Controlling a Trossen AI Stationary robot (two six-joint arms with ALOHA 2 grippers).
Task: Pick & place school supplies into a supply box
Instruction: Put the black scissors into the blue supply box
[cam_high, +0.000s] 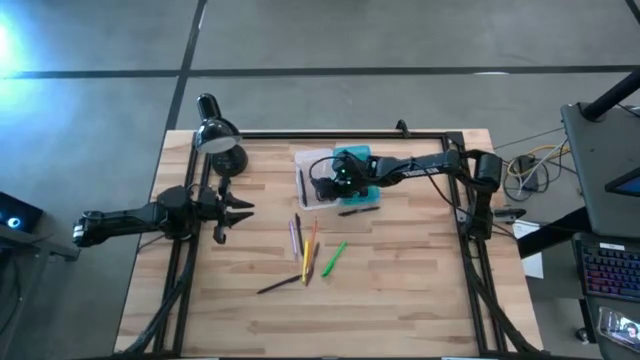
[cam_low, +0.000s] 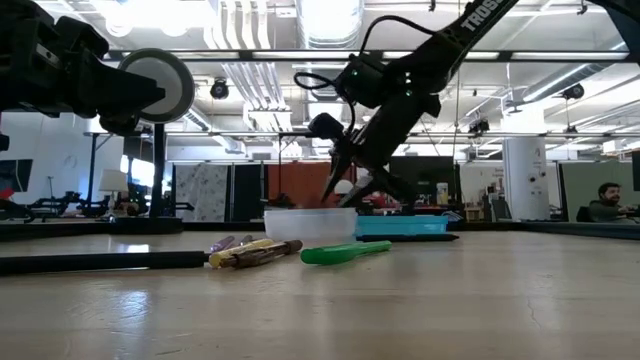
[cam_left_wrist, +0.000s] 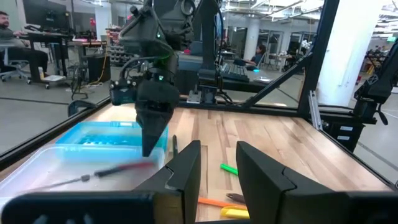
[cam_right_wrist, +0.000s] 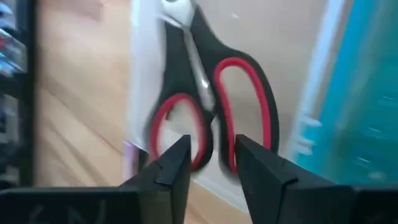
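Observation:
The clear supply box (cam_high: 312, 190) sits at the table's far middle, with its teal lid (cam_high: 356, 160) beside it on the right. My right gripper (cam_high: 322, 184) hangs open over the box, fingers pointing down (cam_left_wrist: 149, 144). The red-handled scissors (cam_right_wrist: 208, 106) lie blurred in the box under it (cam_left_wrist: 118, 169), apart from the fingers. Yellow, orange and pink pens (cam_high: 303, 245), a green pen (cam_high: 335, 257) and a dark pencil (cam_high: 280, 284) lie on the table nearer me. A dark pen (cam_high: 358, 210) lies just in front of the box. My left gripper (cam_high: 238, 209) waits open at the left.
A black desk lamp (cam_high: 220, 140) stands at the far left corner, close to my left gripper. A black frame rail (cam_high: 340, 133) runs along the table's edges. Bare wood lies near me and on the right side (cam_high: 420, 280).

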